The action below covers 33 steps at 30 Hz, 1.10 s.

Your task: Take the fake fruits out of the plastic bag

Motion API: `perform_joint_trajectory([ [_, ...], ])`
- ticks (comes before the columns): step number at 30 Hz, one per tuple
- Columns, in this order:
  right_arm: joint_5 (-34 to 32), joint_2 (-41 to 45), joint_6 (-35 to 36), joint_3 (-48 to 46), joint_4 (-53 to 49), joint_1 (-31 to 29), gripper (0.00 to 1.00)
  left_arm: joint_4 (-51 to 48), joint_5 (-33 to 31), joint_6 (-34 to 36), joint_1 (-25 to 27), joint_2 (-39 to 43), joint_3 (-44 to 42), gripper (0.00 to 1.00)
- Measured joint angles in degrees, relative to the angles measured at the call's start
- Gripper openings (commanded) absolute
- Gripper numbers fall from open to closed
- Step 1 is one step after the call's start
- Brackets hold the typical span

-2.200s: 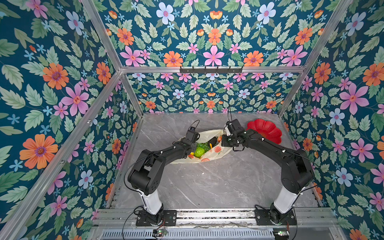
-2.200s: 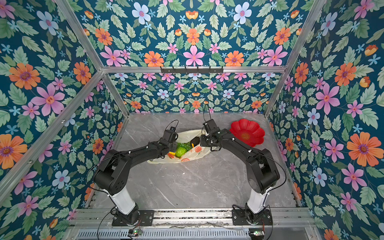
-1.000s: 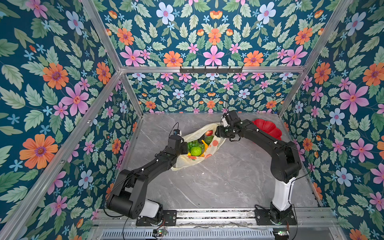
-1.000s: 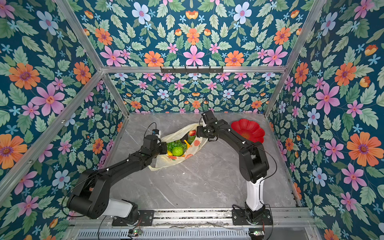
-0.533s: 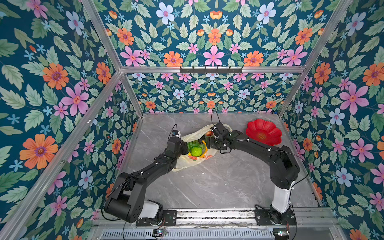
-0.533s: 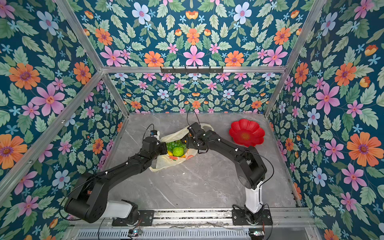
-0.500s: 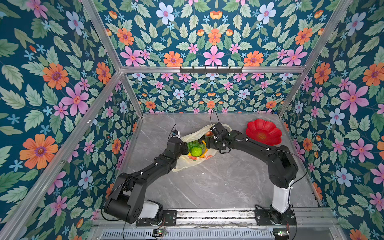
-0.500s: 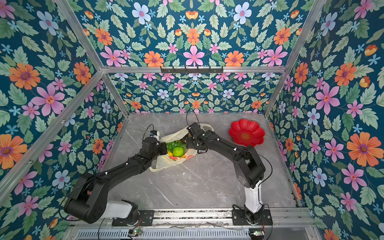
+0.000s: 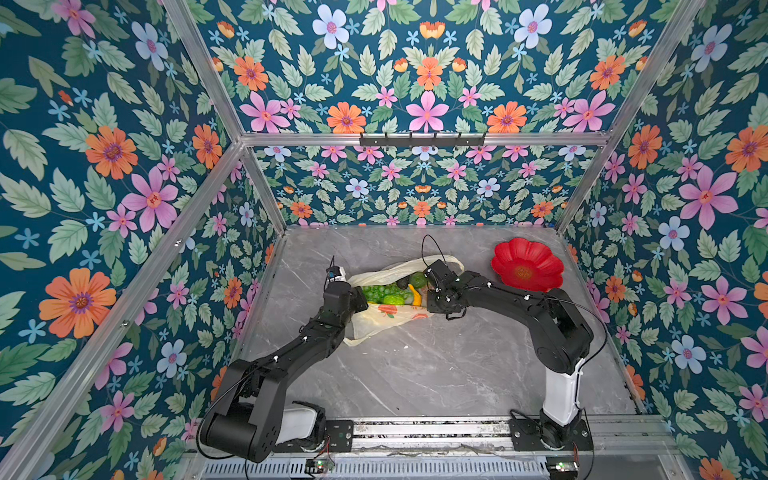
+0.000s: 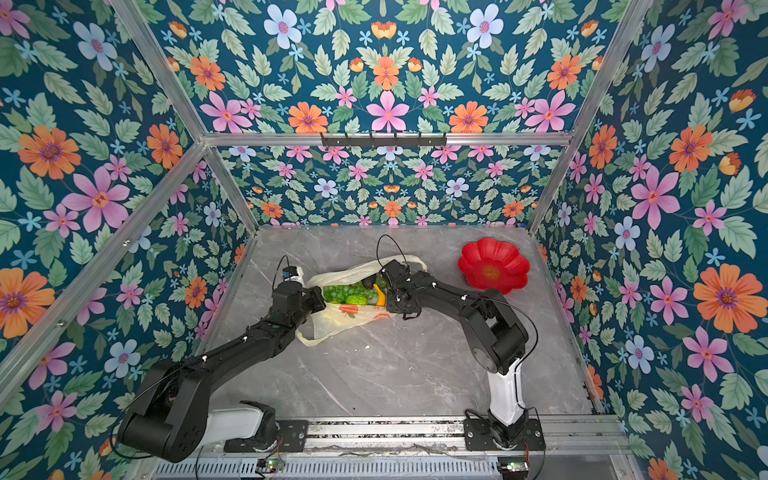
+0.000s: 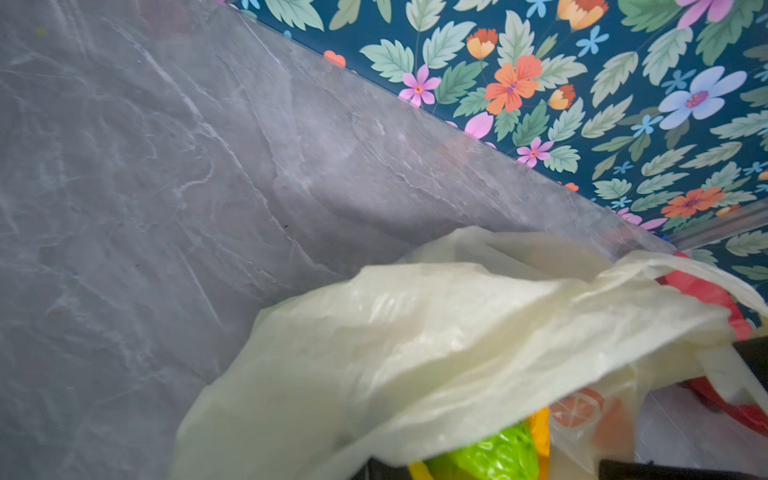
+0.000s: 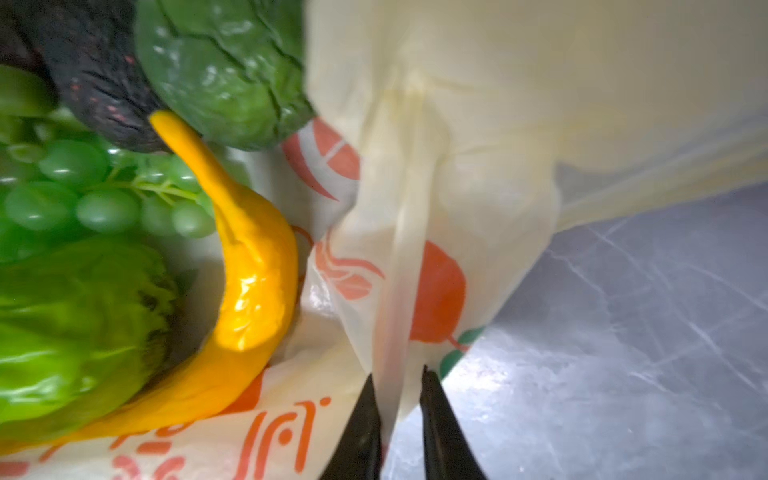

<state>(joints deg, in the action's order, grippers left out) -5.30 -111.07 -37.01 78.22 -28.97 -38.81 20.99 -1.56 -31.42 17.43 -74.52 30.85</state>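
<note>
Right gripper (image 12: 395, 374): moved nearer from the far-right rim, now closing on near-right film of the plastic bag (image 9: 380, 322).
Left gripper (image 9: 360, 296): clamped shut on its left rim.
Fake fruits (image 9: 386, 293): all inside the bag on the table (image 9: 415, 365); I count none out.

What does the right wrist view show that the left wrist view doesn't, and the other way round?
Only the right wrist view: the right gripper closing on a fold of the plastic bag, the green grapes, a dark avocado and the yellow banana end to end. Only the left wrist view: the floral wall and a red shape beyond the bag, probably the plate. Both: the bag's pale film, the bumpy green fruit, the grey marble table; a yellow sliver beside that fruit in the left wrist view may be the banana.
</note>
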Motion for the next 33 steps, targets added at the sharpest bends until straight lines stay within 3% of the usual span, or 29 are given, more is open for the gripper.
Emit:
perform_joint_trajectory([
  [6,0.7,0.2,1.0,-0.2,1.4,-0.2,0.16,1.0,3.3,0.0,-0.9,-1.5,0.4,0.00],
  [9,0.8,1.3,1.5,0.4,1.5,-0.3,0.27,1.2,5.1,0.9,-0.6,-2.5,1.4,0.00],
  [13,0.4,5.0,2.4,0.7,0.6,-1.3,0.49,1.2,6.0,2.7,1.0,-3.4,2.9,0.00],
  [19,-1.3,7.6,3.6,2.7,-1.1,-5.1,0.62,1.3,7.2,4.4,2.8,-3.9,3.2,0.00],
  [23,-0.7,3.0,4.7,6.7,-0.9,-7.0,0.65,2.2,8.2,4.7,3.3,-3.0,2.0,0.00],
  [33,3.1,-1.6,5.6,6.8,0.6,-9.8,0.53,3.5,9.1,4.8,4.2,-4.0,1.9,0.00],
])
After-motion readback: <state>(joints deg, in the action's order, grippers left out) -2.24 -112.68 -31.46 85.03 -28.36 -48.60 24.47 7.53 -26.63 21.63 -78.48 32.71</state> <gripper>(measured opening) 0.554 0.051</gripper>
